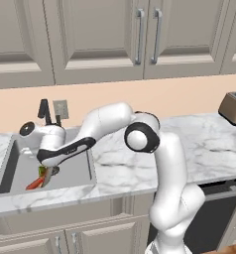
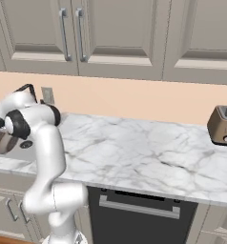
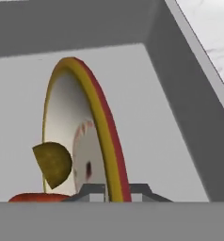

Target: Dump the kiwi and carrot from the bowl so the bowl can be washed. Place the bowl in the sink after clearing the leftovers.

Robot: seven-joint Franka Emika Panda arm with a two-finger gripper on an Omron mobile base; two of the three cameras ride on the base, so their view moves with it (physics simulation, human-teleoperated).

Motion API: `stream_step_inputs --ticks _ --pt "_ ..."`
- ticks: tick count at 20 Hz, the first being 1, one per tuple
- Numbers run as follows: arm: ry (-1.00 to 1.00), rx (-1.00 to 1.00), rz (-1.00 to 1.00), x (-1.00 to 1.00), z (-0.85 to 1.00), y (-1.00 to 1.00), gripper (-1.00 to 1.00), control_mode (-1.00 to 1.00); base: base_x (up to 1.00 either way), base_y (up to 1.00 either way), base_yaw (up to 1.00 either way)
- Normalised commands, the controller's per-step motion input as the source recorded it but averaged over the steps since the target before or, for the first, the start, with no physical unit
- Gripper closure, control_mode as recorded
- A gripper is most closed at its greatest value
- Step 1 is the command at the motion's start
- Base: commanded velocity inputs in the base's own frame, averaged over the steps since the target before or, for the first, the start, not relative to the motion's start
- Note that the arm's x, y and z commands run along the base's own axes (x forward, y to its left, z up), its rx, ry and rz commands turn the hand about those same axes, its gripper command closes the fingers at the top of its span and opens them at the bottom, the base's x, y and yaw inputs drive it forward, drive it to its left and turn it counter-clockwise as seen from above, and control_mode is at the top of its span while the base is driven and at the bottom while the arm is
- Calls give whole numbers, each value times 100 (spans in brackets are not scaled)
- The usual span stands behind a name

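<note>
Bowl (image 3: 88, 117) hangs tipped on edge inside the sink (image 3: 180, 117), rim clamped between the pincer (image 3: 111, 192) tips; looks stiff, light, thin-rimmed, likely slick, so the rim pinch is the sensible hold, deep enough not to swivel; kiwi (image 3: 52, 164) sits at the bowl's lower inside edge; carrot (image 3: 38, 196) just below it, over the sink floor; both small, probably roll free easily.

Non-task items, kitchen scene
Toaster (image 2: 223, 125) at right edge on marble counter (image 2: 149, 157); cabinets (image 1: 140, 37) across top; dishwasher (image 2: 139, 214) at lower centre; wall outlet (image 1: 60, 109) at upper left.
</note>
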Motion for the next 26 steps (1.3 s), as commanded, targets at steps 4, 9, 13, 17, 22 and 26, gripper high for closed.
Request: stream_step_inputs --ticks 4,9,13,17,22,26 --pt "-2 -22 6 -19 -12 2 100 -100 0 0 0" --pt "0 -27 6 0 -16 20 100 -100 0 0 0" --pt "-1 -1 0 0 -2 -40 100 -100 0 0 0" --pt "-2 2 0 0 0 -87 100 -100 0 0 0" --pt "0 1 -2 0 0 -44 100 -100 0 0 0" --pt "-2 2 0 0 -4 -10 100 -100 0 0 0"
